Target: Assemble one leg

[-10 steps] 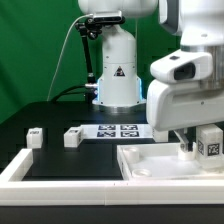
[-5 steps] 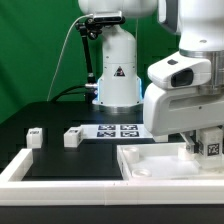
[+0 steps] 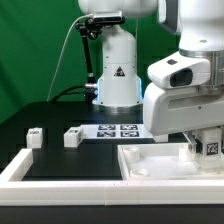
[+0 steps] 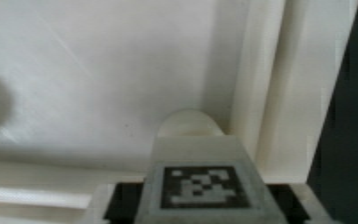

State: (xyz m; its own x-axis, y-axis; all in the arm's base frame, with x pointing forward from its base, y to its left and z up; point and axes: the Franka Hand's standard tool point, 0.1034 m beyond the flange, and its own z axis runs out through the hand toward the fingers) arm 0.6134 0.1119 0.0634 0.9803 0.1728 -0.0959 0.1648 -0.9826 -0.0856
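Observation:
My gripper (image 3: 205, 143) is shut on a white leg (image 3: 211, 146) with a black-and-white tag and holds it standing in the near right corner of the large white tray-like part (image 3: 150, 163). In the wrist view the held leg (image 4: 201, 170) fills the near part of the picture, its tag facing the camera, with a dark finger (image 4: 119, 200) on each side. Its tip sits close to the tray-like part's raised rim (image 4: 265, 80). Two more white legs (image 3: 35, 136) (image 3: 72, 137) lie on the black table at the exterior view's left.
The marker board (image 3: 118, 129) lies on the table in front of the robot base (image 3: 117, 75). A white border frame (image 3: 30, 168) runs along the table's near and left edges. A green backdrop stands behind.
My gripper has closed on the leg at the tray-like part's right end. The loose legs have not moved.

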